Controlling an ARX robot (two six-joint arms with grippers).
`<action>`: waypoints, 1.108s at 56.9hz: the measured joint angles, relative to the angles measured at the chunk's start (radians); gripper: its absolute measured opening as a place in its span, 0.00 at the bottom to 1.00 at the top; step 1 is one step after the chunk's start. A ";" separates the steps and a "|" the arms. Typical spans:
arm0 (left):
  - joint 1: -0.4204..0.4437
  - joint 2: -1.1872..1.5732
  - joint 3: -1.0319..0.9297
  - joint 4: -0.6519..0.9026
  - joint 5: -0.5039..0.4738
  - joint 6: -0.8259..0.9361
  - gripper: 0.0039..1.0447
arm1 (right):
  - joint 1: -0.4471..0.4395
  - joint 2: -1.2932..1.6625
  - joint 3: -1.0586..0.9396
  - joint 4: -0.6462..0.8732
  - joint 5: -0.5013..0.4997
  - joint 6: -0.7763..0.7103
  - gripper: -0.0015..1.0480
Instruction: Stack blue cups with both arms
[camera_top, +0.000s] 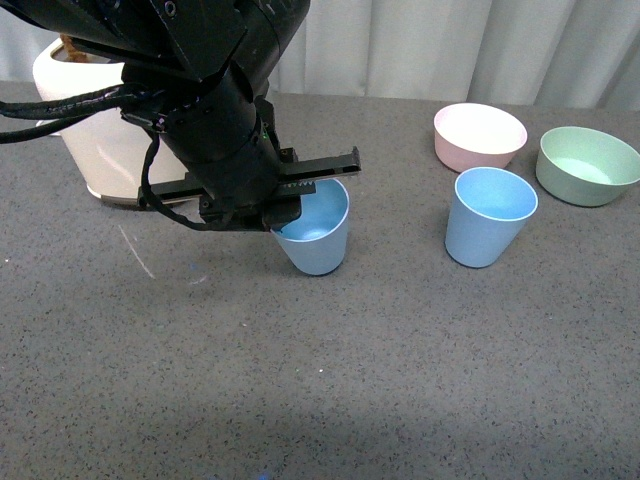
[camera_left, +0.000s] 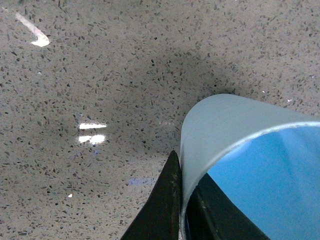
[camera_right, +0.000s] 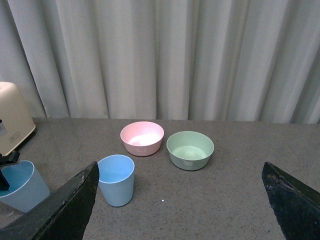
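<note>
**Front view.** The left pincer (camera_top: 292, 205) is clamped on the near rim of the first blue cup (camera_top: 322, 240), which leans slightly. Whether its base touches the bench (camera_top: 400, 380) cannot be told. The second blue cup (camera_top: 488, 218) stands upright, well apart from that pincer, just before a pink bowl (camera_top: 478, 135) and near a green bowl (camera_top: 586, 165). A cream toaster (camera_top: 95, 140) sits behind the arm.

**Left wrist view.** This view shows the grip: the cup wall passes between two dark fingers (camera_left: 160, 212), one outside and one inside.

**Right wrist view.** Only this view shows the right pincer (camera_right: 179, 170), spread wide and holding nothing. The second blue cup stands ahead of it, nearer the finger on the toaster's side.
</note>
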 joint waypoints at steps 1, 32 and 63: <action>0.000 0.002 0.002 -0.003 0.000 -0.002 0.03 | 0.000 0.000 0.000 0.000 0.000 0.000 0.91; 0.045 -0.073 -0.021 0.062 0.035 -0.040 0.62 | 0.000 0.000 0.000 0.000 0.000 0.000 0.91; 0.162 -0.370 -0.746 1.472 -0.195 0.435 0.30 | 0.000 0.000 0.000 0.000 0.000 0.000 0.91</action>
